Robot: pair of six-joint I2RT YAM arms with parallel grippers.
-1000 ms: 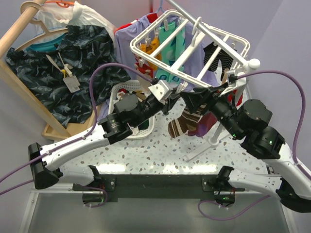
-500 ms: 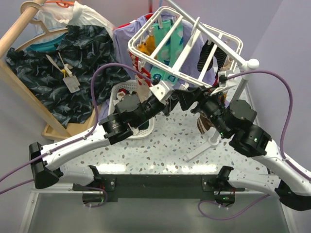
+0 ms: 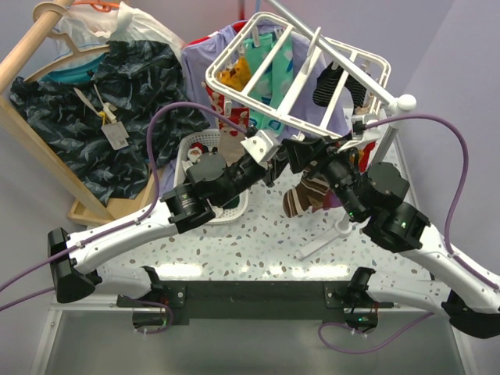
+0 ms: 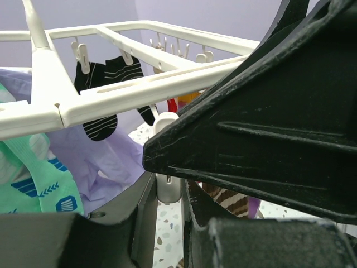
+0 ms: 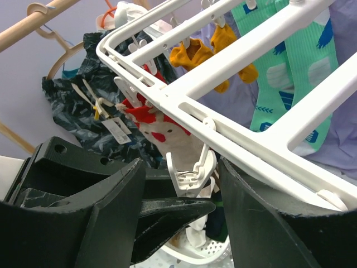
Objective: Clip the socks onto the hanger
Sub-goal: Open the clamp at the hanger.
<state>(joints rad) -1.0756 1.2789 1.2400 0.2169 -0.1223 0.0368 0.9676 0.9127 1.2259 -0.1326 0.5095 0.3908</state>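
While two robot arms meet under a tilted drying hanger (image 3: 297, 78), the scene reads L to R: a wooden rail (image 3: 23, 43) w/ dark shirts (image 3: 94, 101), a white slotted basket (image 3: 201, 143), then the left gripper (image 3: 273, 160), its jaws drawn in to a narrow gap on one white clip (image 4: 167, 178) that dangles from the hanger's near bar. Just R of and below that clip hangs a brown sock (image 3: 301, 197) w/ cream stripes, long axis near vertical, lower end toward the speckled table (image 3: 258, 242); what holds its top is hidden behind the arms. The right gripper (image 3: 301, 155) sits nose to nose w/ the left one, directly over the sock and so the nearer arm; its jaws stand well apart in its own wrist view, seen btwn them are the clip and, beyond it, the basket. On this evidence the next move turns on the right gripper closing on the clip and the left letting go. Count: 2 arms, 1 hanger, 1 striped sock plainly seen (a 2nd may overlap it; can't tell), no maroon one made out for certain; pegged up on the frame are black socks (image 4: 95, 120) x2, green socks (image 5: 273, 84) x2, orange socks (image 5: 192, 56) x2.
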